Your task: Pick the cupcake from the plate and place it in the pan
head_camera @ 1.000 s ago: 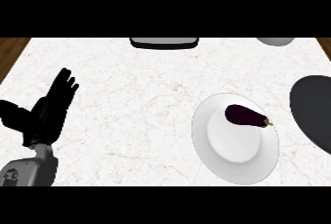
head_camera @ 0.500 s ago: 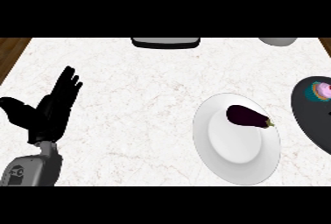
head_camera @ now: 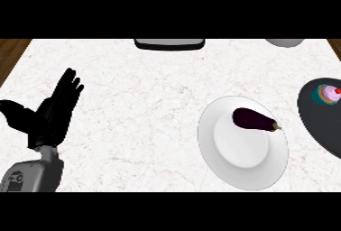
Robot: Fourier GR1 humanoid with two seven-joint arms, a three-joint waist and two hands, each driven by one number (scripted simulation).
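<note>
A pink cupcake (head_camera: 329, 94) with a red cherry on top sits inside the dark pan (head_camera: 321, 121) at the right edge of the head view. To its left lies the white plate (head_camera: 234, 153), holding only a dark purple eggplant (head_camera: 253, 119). My left hand (head_camera: 50, 113) rests open at the left side of the counter, fingers up and thumb spread, far from the plate. My right hand does not show.
A dark tray-like object (head_camera: 169, 43) lies at the counter's far edge, and a pale bowl (head_camera: 285, 42) sits at the far right. Wooden floor shows past the counter's left edge (head_camera: 12, 54).
The cupcake has come into sight inside the pan, which showed nothing in it a second ago. My left hand has shifted slightly higher and to the right.
</note>
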